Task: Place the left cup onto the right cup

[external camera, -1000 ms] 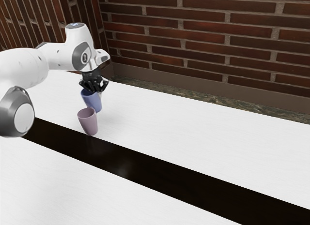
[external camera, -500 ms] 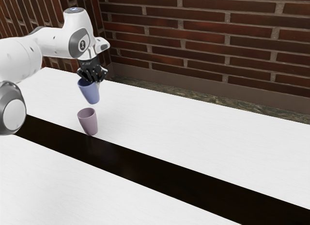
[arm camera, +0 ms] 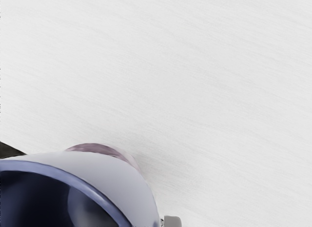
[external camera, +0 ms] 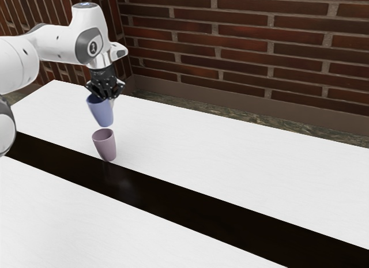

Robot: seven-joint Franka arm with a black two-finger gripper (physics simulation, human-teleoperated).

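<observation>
A blue-violet cup (external camera: 100, 112) hangs in the air, held at its rim by my black gripper (external camera: 102, 93), which is shut on it. Just below it a mauve cup (external camera: 104, 144) stands upright on the white table (external camera: 230, 147), near the dark stripe. A small gap separates the two cups. In the wrist view the blue cup (arm camera: 68, 193) looms large just under my hand, and the rim of the mauve cup (arm camera: 100, 150) peeks out behind it.
A dark stripe (external camera: 190, 210) crosses the table diagonally in front of the mauve cup. A brick wall (external camera: 248, 43) runs behind the table. White tabletop stretches toward the exterior view's right.
My gripper has lifted the blue cup off the table and carried it up and toward the exterior view's left, so it now hangs over the mauve cup. The mauve cup stayed put.
</observation>
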